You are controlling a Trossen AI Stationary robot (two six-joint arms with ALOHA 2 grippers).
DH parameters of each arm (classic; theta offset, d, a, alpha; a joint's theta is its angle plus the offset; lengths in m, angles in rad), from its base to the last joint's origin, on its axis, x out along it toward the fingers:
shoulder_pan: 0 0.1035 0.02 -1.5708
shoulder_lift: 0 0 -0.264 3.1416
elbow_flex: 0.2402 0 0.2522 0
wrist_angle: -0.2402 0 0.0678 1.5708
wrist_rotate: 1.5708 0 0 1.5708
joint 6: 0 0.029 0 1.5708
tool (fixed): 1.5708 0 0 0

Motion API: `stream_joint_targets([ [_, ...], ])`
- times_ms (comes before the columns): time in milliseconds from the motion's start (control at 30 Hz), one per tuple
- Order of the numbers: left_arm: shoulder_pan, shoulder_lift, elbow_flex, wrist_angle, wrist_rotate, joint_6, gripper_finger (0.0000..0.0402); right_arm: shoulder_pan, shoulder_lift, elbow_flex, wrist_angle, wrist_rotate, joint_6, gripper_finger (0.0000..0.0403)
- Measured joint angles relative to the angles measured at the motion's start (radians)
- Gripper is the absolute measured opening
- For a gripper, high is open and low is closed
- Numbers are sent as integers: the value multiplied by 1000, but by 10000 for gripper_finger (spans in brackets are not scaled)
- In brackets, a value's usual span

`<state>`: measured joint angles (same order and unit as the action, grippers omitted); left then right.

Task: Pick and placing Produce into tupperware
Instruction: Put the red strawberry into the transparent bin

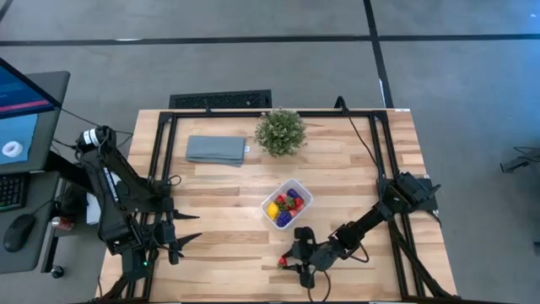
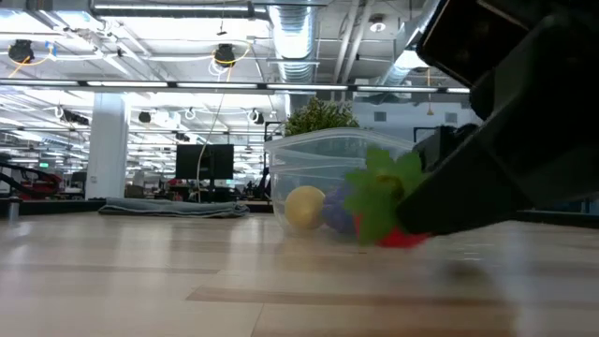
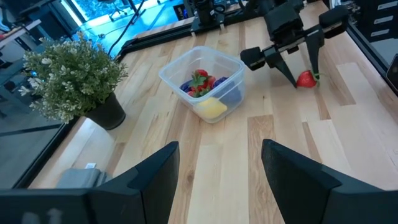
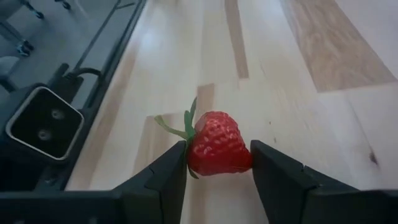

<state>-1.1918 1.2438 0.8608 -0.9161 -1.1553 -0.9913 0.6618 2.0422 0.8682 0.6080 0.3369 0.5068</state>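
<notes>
While my right pincer [image 4: 219, 163] squeezes the strawberry [image 4: 217, 144] low over the desk [image 1: 219, 245], the tupperware [image 1: 301, 192] sits just past it, toward the plant [image 1: 280, 132]. My left pincer [image 3: 220, 163] waits apart, farther off.

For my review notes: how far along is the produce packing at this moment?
Done: several pieces, including a yellow one, lie in the tupperware. In hand: the right gripper is shut on a strawberry at the table. Left: lifting it into the box. The left gripper waits, open.
</notes>
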Motion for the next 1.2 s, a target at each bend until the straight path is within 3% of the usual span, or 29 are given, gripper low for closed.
stream_joint_targets([
  [700, 0, 0, 0, 9, 0, 0, 221, 31, -35, 1, 57, 0, -50, 188],
  [1000, 0, 0, 0, 15, 0, 1, 221, 65, -173, 1, 9, 6, -186, 190],
  [1200, 0, 0, 0, 19, 0, 10, 221, 65, -305, 1, -175, 81, -225, 186],
])
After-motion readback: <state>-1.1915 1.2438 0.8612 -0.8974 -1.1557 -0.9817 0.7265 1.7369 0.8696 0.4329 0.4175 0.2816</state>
